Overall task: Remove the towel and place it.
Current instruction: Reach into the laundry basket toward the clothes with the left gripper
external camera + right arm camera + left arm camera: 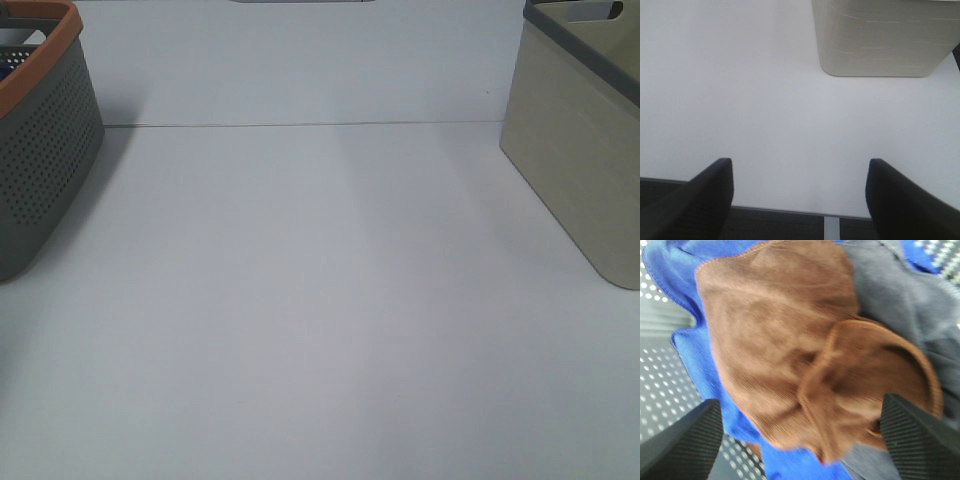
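Approach to pick-up | I am hovering my left end effector [799, 407], released wide, over the brown towel [775, 355] bunched in the perforated basket [660, 390] | next move calling for descending and pinching its raised fold.

The plain white desk [320, 300], crossed by a thin seam toward its far side, carries a grey perforated basket with an orange rim [45, 170] at its left edge and a beige grey-rimmed basket [580, 160] at its right, well apart.

One grey basket [45, 165], one beige basket [580, 170], one brown towel [775, 345], one blue towel [665, 270], one grey towel [900, 300]
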Robot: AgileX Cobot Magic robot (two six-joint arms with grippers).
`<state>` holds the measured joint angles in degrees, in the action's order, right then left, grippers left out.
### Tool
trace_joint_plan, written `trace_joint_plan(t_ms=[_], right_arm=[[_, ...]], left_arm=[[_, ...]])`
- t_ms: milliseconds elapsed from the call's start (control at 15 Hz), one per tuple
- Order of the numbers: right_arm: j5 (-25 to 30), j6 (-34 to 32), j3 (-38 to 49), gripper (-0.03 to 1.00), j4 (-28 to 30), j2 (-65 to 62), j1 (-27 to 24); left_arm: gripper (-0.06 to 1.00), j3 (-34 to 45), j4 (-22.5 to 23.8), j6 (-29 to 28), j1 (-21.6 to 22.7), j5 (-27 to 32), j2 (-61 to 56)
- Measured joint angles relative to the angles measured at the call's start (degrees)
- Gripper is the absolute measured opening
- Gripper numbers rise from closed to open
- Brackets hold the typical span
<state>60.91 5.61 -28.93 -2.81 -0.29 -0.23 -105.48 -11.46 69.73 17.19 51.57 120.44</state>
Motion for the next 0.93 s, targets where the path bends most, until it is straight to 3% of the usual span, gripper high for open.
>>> trace_joint_plan(t_ms=[267, 933], right_arm=[[0.00, 0.00, 0.00, 0.65, 0.00, 0.00, 0.00], [0.00, 0.00, 0.00, 0.65, 0.00, 0.00, 0.00]], left_arm=[[0.80, -4.98, -1.26, 1.26, -1.95, -1.15, 5.84], [0.71, -5.73, -1.15, 3.67, -3.50, 0.11, 9.22]])
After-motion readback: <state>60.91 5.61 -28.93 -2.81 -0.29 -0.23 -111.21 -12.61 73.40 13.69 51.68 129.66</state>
